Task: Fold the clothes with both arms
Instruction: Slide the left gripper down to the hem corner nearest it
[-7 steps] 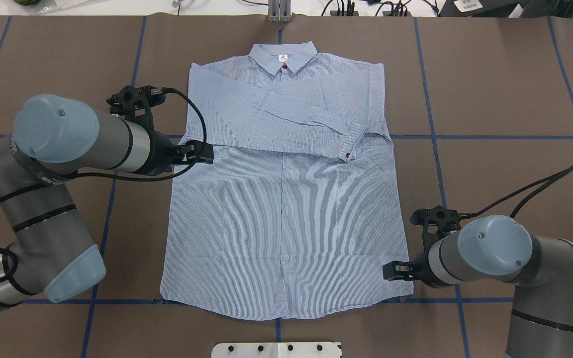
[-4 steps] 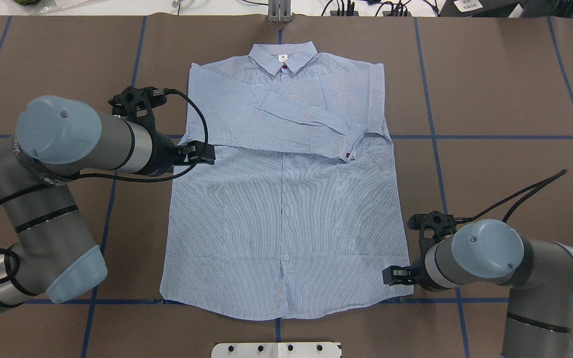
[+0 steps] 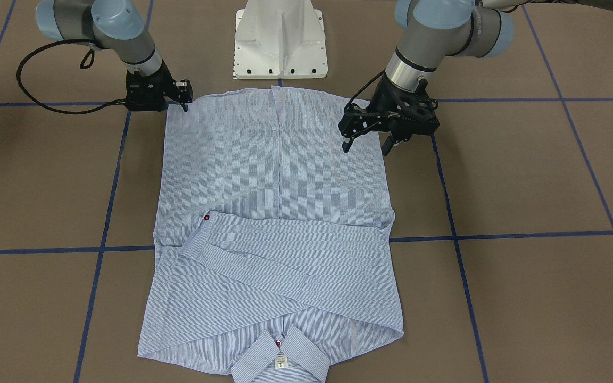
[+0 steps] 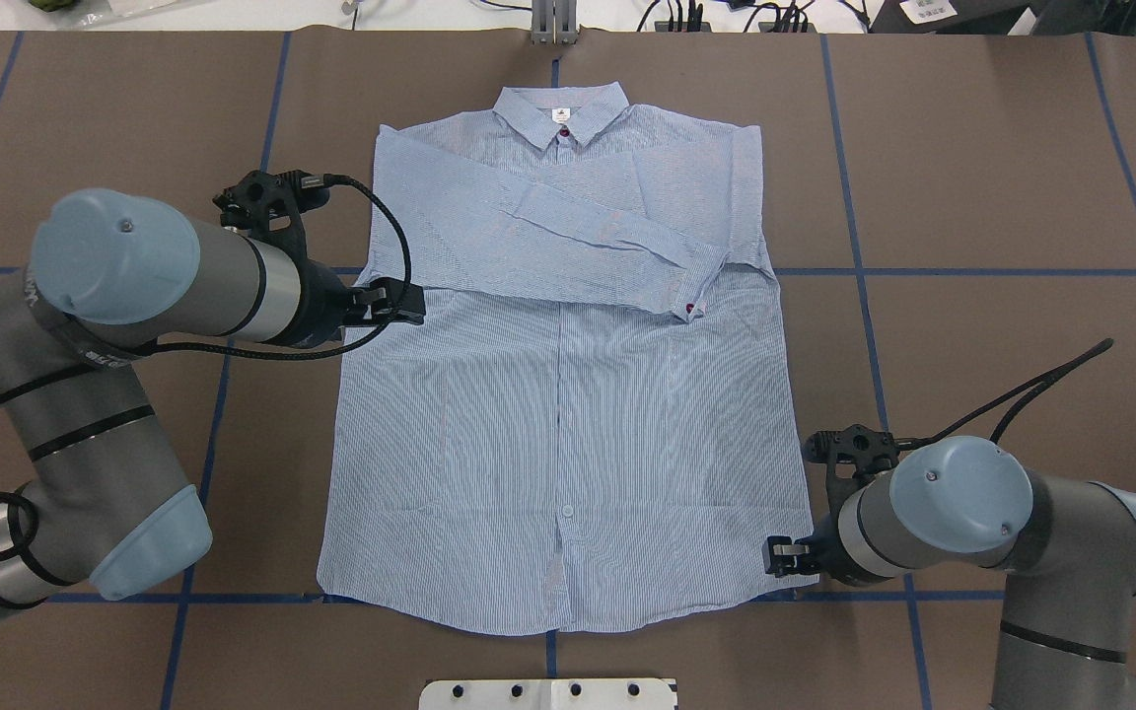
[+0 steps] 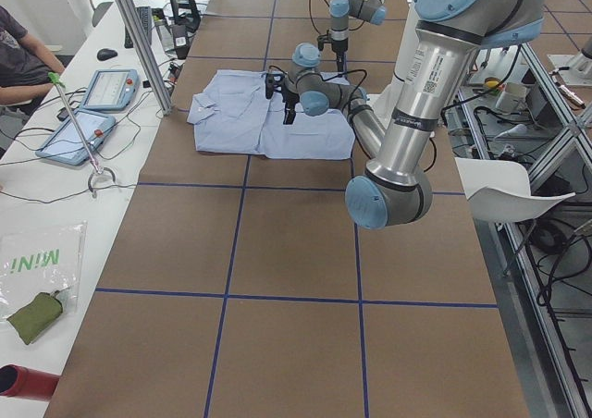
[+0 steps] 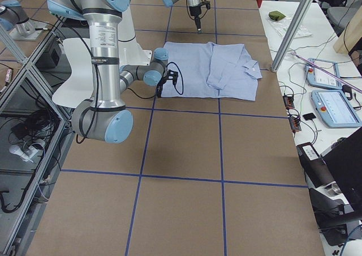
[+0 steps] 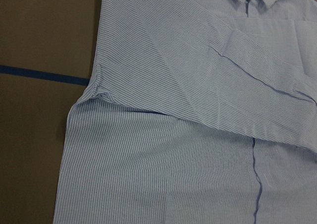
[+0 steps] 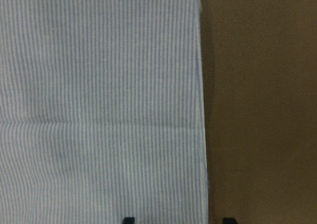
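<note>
The light blue striped shirt (image 4: 568, 424) lies flat and face up on the brown table, collar at the far side, with both sleeves folded across the chest. It also shows in the front view (image 3: 274, 159). My left gripper (image 4: 408, 304) is open and empty, held above the shirt's left side seam near the armpit (image 7: 99, 87); the front view (image 3: 365, 147) shows it with the jaws spread. My right gripper (image 4: 780, 557) is open, low at the shirt's right hem corner (image 3: 184, 101). Its fingertips (image 8: 128, 219) straddle the shirt's side edge (image 8: 200, 110).
The white pedestal base (image 3: 280, 42) stands just behind the hem. Blue tape lines (image 4: 972, 271) cross the brown table. A metal post (image 4: 553, 25) stands beyond the collar. Tablets (image 5: 88, 127) and a seated person (image 5: 18, 48) are at the far side table.
My right gripper has slid a little along the shirt's right edge toward the hem corner. My left arm has hardly moved. The shirt lies as before.
</note>
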Controlling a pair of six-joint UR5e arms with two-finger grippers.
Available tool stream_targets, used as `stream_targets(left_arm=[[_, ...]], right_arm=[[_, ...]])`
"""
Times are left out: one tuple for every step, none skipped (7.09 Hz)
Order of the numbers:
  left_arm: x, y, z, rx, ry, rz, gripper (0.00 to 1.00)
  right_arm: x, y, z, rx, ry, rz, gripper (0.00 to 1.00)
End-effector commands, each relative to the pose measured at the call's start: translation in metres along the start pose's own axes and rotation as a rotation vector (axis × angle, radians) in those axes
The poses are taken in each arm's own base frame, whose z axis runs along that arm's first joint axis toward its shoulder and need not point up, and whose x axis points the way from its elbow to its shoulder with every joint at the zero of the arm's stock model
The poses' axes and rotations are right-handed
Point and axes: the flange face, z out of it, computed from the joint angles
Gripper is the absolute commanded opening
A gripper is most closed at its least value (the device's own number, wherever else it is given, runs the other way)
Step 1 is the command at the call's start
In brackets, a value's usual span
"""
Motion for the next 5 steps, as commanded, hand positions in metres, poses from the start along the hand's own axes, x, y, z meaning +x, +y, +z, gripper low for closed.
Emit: stream_targets(left_arm=[[0.0001,-0.0012,0.0004,0.01,-0.003,0.003,0.99],[-0.0001,-0.0005,0.0015,0.009,-0.004,0.003,0.99],[0.0008,-0.0006,0.0012,0.009,-0.003,0.003,0.99],[-0.0005,-0.0008,0.0022,0.01,-0.006,0.003,0.99],[-0.0005,-0.0008,0.0022,0.01,-0.006,0.003,1.0]], right_arm=[[-0.001,0.0005,0.0009,-0.008,0.002,0.001,0.66],[0.0001,-0.0004,0.0021,-0.009,0.006,0.003,0.66],[0.001,-0.0008,0.0036,-0.01,0.01,0.005,0.66],[0.001,-0.0009,0.0036,-0.009,0.01,0.005,0.65],[0.0017,-0.0012,0.005,-0.009,0.013,0.006,0.61]])
